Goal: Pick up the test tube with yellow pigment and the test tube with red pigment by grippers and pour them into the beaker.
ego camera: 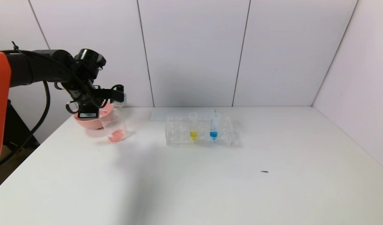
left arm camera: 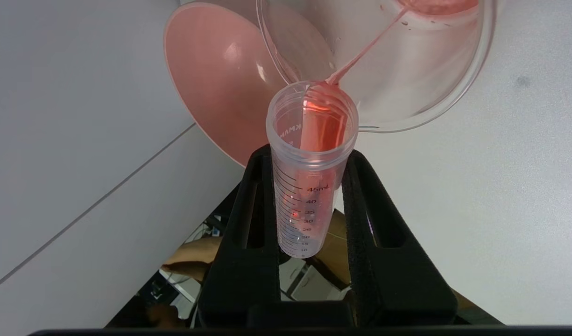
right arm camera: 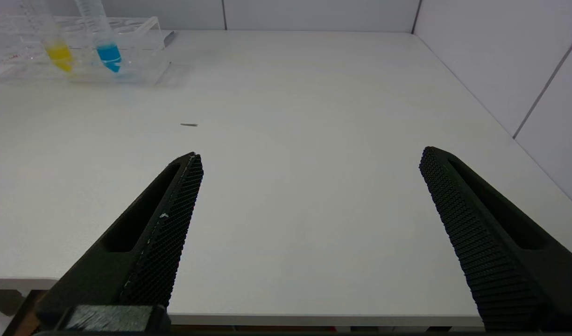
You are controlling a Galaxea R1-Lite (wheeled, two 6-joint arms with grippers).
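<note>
My left gripper [left arm camera: 309,157] is shut on the test tube with red pigment [left arm camera: 304,205], a clear graduated tube. The tube is tipped mouth-down over the rim of the beaker [left arm camera: 430,84], and a thin red stream runs from its lip into the beaker. From the head camera, that gripper [ego camera: 116,95] hangs over the beaker [ego camera: 116,125] at the far left, red liquid pooled in the beaker's bottom. The test tube with yellow pigment [ego camera: 193,126] stands upright in the clear rack [ego camera: 178,134]. My right gripper [right arm camera: 311,156] is open and empty over the table's near edge.
A pink bowl [ego camera: 91,120] sits right behind the beaker, against the left arm. A blue-liquid tube [ego camera: 214,126] stands in the rack beside the yellow one. A small dark speck [ego camera: 264,171] lies on the white table [ego camera: 241,193]. Walls close the back and right.
</note>
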